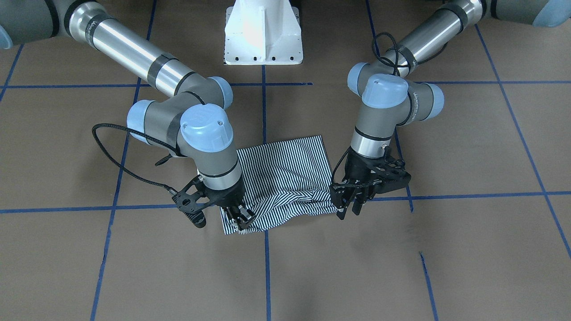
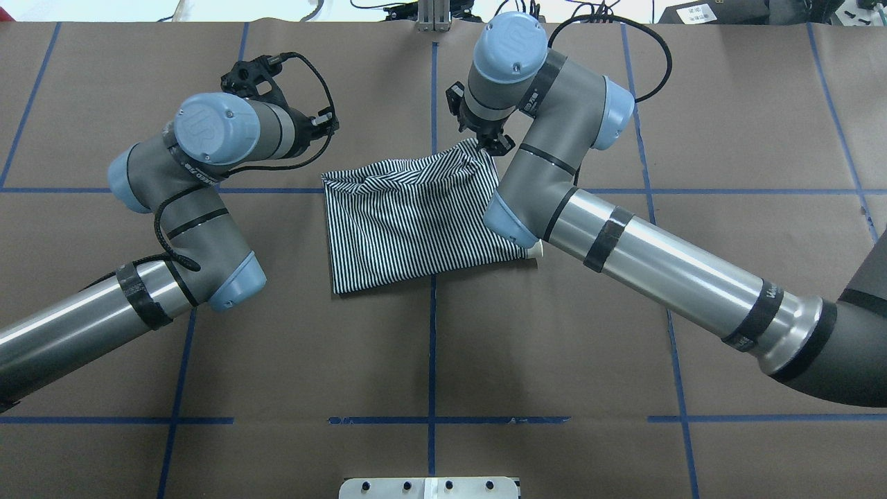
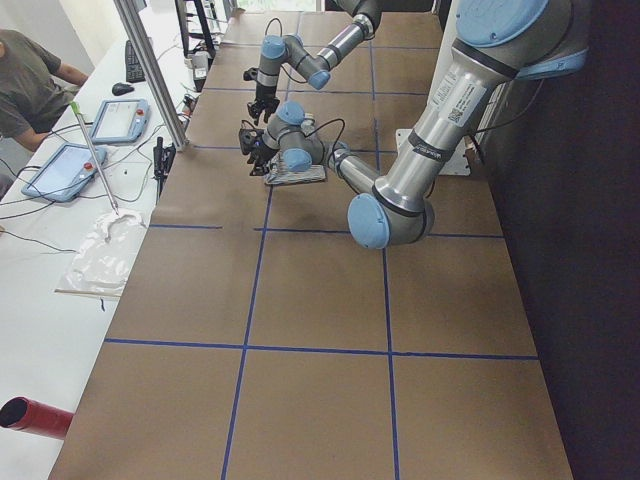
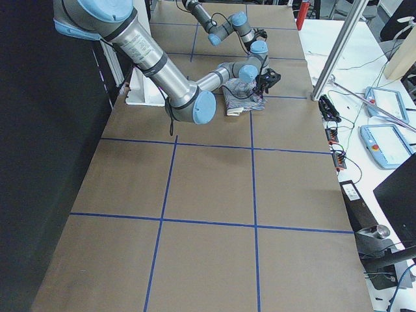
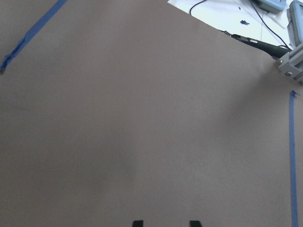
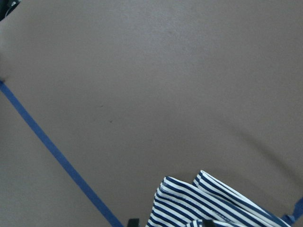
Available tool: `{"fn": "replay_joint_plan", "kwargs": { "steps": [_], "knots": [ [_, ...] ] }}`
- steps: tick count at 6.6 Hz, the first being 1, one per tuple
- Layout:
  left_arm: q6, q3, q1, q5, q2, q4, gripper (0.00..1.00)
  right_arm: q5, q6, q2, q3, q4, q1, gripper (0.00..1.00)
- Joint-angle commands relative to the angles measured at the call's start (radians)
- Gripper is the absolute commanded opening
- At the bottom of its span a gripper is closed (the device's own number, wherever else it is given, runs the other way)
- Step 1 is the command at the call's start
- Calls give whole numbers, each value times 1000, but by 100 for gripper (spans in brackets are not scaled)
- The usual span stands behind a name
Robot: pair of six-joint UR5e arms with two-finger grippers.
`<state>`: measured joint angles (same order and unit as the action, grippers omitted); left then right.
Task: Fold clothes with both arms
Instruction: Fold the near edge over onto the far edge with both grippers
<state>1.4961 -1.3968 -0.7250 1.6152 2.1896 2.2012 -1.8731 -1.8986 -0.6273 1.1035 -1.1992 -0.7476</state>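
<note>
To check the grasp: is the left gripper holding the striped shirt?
No: the left gripper hangs open beside the shirt, with nothing between its fingers.

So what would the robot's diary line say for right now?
step: folding | shirt: partly folded, rumpled on table | right gripper: opening at shirt corner | left gripper: open, beside shirt edge, holding nothing

Soft striped cloth shirt [image 2: 409,222]; matt brown paper table [image 2: 554,346]

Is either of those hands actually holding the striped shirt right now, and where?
Neither: the right hand is opening over the striped shirt at its far corner. The left hand is open beside the other far corner, holding nothing.
</note>
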Motion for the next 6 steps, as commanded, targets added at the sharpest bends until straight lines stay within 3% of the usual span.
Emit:
{"fn": "replay_joint_plan", "kwargs": {
  "steps": [1,2,4,6],
  "knots": [
    [57,-89,-1,77,-28,5,45,-79,53,-9,12,6,-47,100],
    [143,-88,36,80,-18,-1,0,-80,56,-34,59,6,-44,100],
    [46,-41,129,84,75,-73,0,-84,103,-95,136,4,-47,100],
    [-62,1,133,156,94,-106,0,-84,118,-101,136,6,-49,100]
  ]
}}
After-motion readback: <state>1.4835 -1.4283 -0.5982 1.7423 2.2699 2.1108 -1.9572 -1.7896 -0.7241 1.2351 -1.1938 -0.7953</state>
